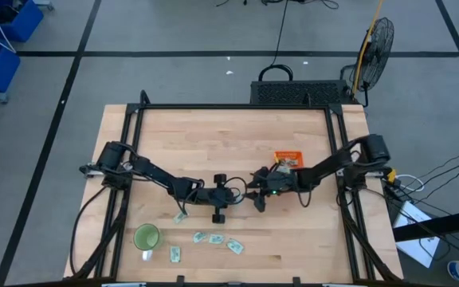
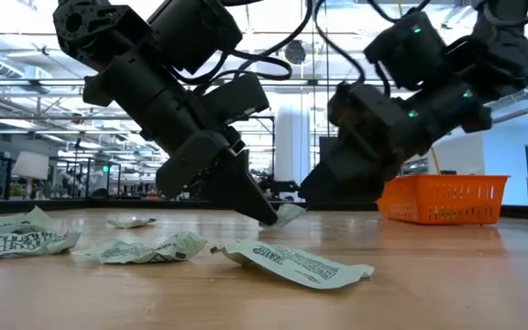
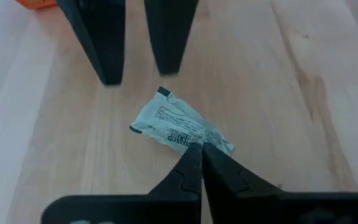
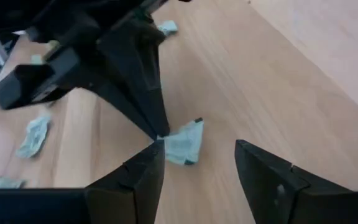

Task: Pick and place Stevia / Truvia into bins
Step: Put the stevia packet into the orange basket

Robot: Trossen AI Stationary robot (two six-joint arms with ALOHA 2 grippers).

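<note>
One pale green and white sachet [image 3: 176,127] lies near the table's middle between my two grippers. My left gripper [image 3: 199,152] is shut on it. My right gripper [image 4: 197,168] is open and faces the left one from the table's right. Its fingers stand on either side of the sachet's free end [image 4: 188,140], a little apart from it. Several other sachets [image 1: 215,239] lie flat near the table's near edge. The orange tray [image 1: 287,159] stands on the table behind the right gripper, toward the far right. My left gripper pinches the sachet by one short end [image 3: 213,142] between its two fingertips. The fingers [image 2: 246,188] slant down from the table's left. The sachet sticks out beyond the tips toward the right gripper. I cannot tell whether its free end rests on the table.
A round green cup [image 1: 147,237] stands near the near left corner, with a sachet [image 1: 175,253] beside it. Crumpled sachets [image 2: 287,261] lie close to the low camera. Bare wood spreads between the grippers and the table's far edge [image 1: 229,112].
</note>
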